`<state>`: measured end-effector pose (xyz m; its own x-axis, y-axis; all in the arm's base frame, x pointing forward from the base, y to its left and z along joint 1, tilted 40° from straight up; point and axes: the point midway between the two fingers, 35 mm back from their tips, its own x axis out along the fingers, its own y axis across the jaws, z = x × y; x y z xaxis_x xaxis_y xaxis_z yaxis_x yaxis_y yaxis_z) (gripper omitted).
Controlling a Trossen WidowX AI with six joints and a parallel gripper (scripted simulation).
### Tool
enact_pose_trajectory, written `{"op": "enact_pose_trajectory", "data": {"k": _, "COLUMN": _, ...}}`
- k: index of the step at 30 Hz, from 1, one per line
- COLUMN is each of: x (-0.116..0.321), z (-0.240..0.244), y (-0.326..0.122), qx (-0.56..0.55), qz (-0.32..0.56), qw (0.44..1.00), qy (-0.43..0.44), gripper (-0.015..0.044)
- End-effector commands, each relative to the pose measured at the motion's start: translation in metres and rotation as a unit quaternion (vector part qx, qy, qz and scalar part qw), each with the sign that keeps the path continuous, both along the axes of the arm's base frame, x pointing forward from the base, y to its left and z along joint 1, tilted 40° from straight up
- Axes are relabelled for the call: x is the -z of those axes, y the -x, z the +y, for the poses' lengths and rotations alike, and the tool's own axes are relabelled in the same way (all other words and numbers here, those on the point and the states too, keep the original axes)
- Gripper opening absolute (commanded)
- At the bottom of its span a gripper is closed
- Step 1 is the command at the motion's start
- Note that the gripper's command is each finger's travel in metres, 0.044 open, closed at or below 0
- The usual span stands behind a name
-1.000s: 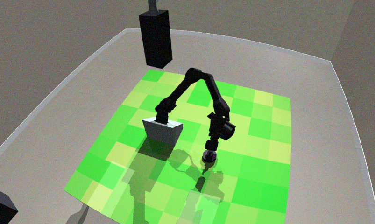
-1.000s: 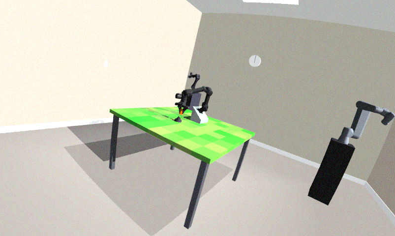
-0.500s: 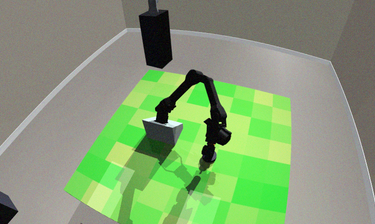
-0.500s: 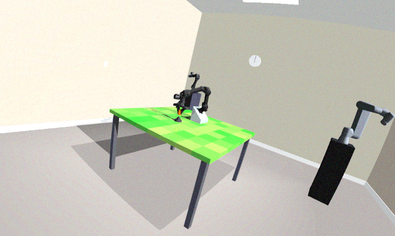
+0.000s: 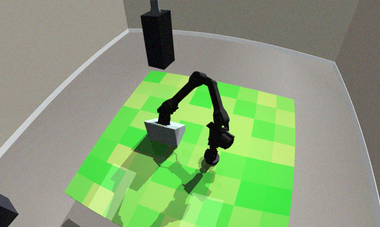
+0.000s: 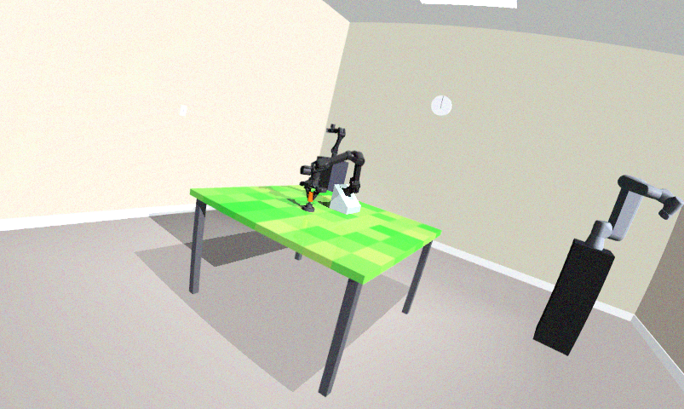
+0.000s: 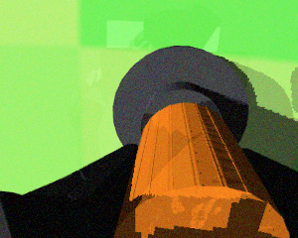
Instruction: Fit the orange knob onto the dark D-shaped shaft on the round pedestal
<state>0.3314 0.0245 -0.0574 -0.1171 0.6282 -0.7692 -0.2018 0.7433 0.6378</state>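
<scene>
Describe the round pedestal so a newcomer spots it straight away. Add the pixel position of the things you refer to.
Find the table with the green patchwork top (image 5: 266,194) (image 6: 304,243), then the pale sloped block (image 5: 162,136) (image 6: 344,202) under the arm's base. Near that block, below the gripper (image 5: 210,153) (image 6: 310,196) (image 7: 187,157), sits the pedestal (image 5: 214,162) (image 6: 308,208) (image 7: 131,94): a low, dark grey disc, round where the block is angular, and dark where the knob (image 6: 310,196) (image 7: 189,159) above is orange.

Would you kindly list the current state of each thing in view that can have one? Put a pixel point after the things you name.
Gripper (image 5: 210,153) (image 6: 310,196): shut on the orange knob.
Orange knob (image 6: 310,196) (image 7: 186,154): held above the round pedestal; alignment with the shaft cannot be told.
Round pedestal (image 5: 215,162) (image 6: 308,208) (image 7: 131,89): standing on the table.
Table (image 5: 265,174) (image 6: 304,243): upright on its legs.
</scene>
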Motion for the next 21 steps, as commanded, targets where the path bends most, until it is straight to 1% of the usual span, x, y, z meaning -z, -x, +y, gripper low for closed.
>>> {"op": "enact_pose_trajectory", "data": {"k": 1, "x": -0.001, "z": 0.0012, "y": 0.0002, "qx": 0.001, "qz": 0.0, "qw": 1.0, "qy": -0.003, "gripper": 0.0}}
{"op": "enact_pose_trajectory", "data": {"k": 21, "x": 0.0018, "z": 0.0024, "y": 0.0006, "qx": 0.001, "qz": 0.0, "qw": 1.0, "qy": -0.003, "gripper": 0.0}}
